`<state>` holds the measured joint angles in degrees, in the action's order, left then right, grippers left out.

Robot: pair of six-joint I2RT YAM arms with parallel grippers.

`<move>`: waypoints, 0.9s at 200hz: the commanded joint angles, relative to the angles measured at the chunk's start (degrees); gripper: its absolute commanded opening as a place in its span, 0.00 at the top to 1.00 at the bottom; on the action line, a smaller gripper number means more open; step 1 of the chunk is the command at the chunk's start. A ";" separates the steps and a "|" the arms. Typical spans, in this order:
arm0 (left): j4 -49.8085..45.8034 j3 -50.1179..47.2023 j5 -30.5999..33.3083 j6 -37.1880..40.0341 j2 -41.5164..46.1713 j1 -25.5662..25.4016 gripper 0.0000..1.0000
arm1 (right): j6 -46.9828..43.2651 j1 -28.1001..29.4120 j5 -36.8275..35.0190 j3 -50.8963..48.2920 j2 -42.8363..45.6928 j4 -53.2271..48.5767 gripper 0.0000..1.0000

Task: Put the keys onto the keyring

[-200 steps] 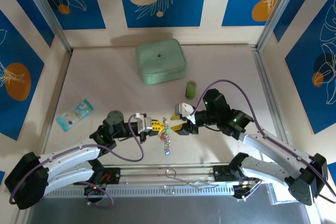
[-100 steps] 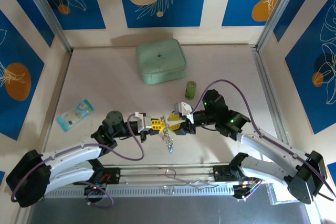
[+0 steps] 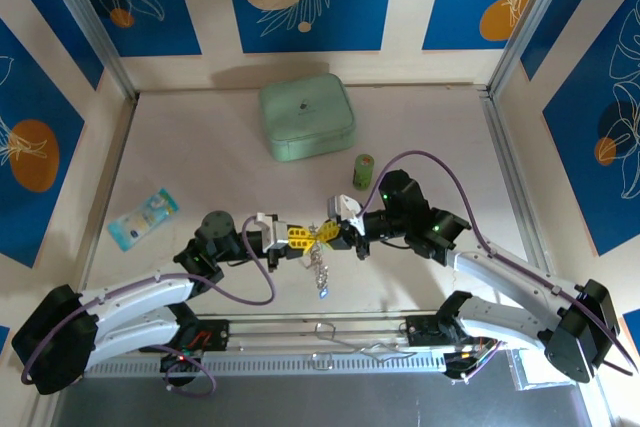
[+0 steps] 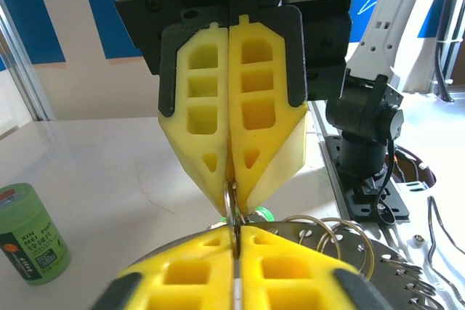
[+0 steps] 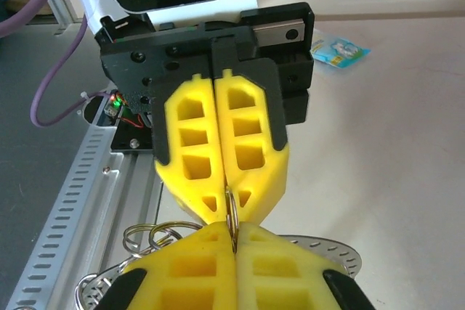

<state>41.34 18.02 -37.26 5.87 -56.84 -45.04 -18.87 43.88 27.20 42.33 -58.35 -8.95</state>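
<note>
Both grippers meet tip to tip above the table's near middle. My left gripper (image 3: 306,238) (image 4: 237,236) and my right gripper (image 3: 332,235) (image 5: 234,236) are each shut on the thin silvery keyring (image 4: 231,205) (image 5: 232,208), held edge-on between the two pairs of yellow fingers. Below the pinch hangs a chain-like bunch of rings (image 3: 319,265) with a blue key (image 3: 323,293) at its lower end. A green key head (image 4: 263,214) peeks out just behind the left fingertips. The red and yellow keys cannot be made out.
A mint-green case (image 3: 307,118) lies at the back centre. An upright green cylinder (image 3: 363,170) (image 4: 30,234) stands close behind the right arm. A blue packet (image 3: 143,216) (image 5: 339,50) lies at the left. The metal rail (image 3: 320,342) runs along the near edge.
My right gripper has moved left until its fingertips meet the left gripper's at the ring. The hanging bunch has shifted slightly right. The left arm has barely moved.
</note>
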 commanded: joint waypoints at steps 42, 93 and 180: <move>-15.31 5.10 1.71 7.40 4.37 -0.48 0.71 | -8.60 0.48 -5.38 5.92 -0.67 -11.72 1.00; -24.26 8.29 3.05 11.01 4.96 -0.49 0.67 | -13.23 2.13 -8.66 9.97 -2.70 -19.23 1.00; -26.16 10.25 1.12 11.47 2.33 -0.50 0.72 | -14.81 7.03 -11.72 13.65 -6.45 -20.85 1.00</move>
<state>16.91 25.96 -34.57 15.57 -54.24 -45.06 -32.64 49.71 15.49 52.93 -64.27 -29.63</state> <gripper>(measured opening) 0.289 0.063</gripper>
